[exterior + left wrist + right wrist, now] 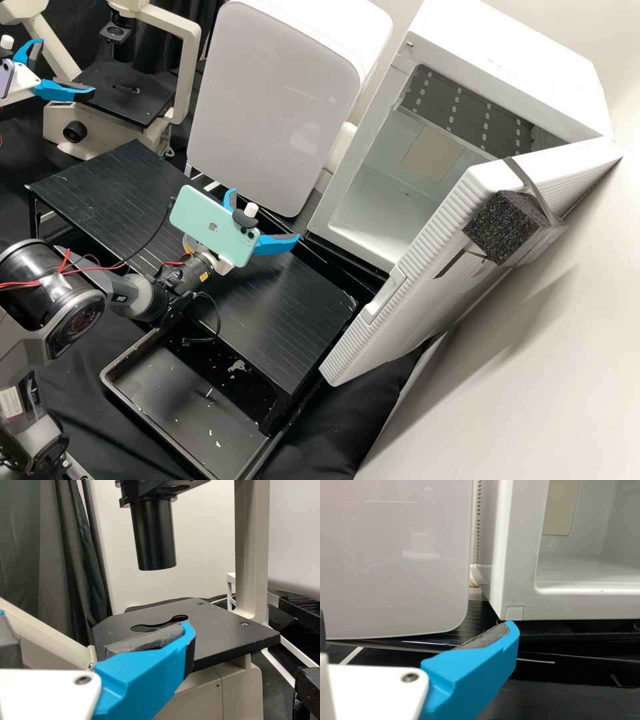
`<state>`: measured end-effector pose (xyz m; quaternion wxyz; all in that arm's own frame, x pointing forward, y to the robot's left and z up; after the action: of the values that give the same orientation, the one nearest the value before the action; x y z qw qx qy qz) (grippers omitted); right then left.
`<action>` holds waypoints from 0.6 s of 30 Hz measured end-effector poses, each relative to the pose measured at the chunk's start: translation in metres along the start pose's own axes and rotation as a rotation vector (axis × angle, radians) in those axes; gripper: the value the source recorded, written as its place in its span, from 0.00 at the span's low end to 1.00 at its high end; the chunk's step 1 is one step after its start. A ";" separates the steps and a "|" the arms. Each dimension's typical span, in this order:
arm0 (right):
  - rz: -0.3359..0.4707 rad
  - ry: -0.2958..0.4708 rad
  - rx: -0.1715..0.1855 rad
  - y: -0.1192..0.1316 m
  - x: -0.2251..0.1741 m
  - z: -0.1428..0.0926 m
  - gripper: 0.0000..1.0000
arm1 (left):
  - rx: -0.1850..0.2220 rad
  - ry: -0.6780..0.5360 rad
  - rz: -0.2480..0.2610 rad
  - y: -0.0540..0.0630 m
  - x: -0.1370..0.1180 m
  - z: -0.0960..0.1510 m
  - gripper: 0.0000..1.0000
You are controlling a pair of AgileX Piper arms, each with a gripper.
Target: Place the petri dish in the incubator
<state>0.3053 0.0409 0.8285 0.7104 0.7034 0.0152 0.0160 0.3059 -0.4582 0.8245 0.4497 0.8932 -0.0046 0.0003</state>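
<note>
White incubator [520,60] is placed beyond black table [300,320], beside pale box [267,93]; door [427,273] is swung open, dark foam block [503,227] is strapped to door. Right hand [265,215] is held open over table, fingers spread apart. Left hand [67,67] is held open near microscope stage [137,100]. Black tray [180,393] is set beside table.
</note>
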 end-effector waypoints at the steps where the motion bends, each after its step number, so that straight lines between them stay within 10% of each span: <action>1: 0.000 0.000 0.000 0.000 0.000 0.000 1.00 | 0.000 0.000 0.000 0.000 0.000 0.000 1.00; 18: 0.034 0.070 0.004 0.002 -0.038 0.001 1.00 | 0.000 0.000 0.000 0.000 0.000 0.000 1.00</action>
<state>0.2678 0.0378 0.8305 0.7075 0.7041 0.0283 0.0526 0.3059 -0.4582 0.8245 0.4497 0.8932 -0.0046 0.0003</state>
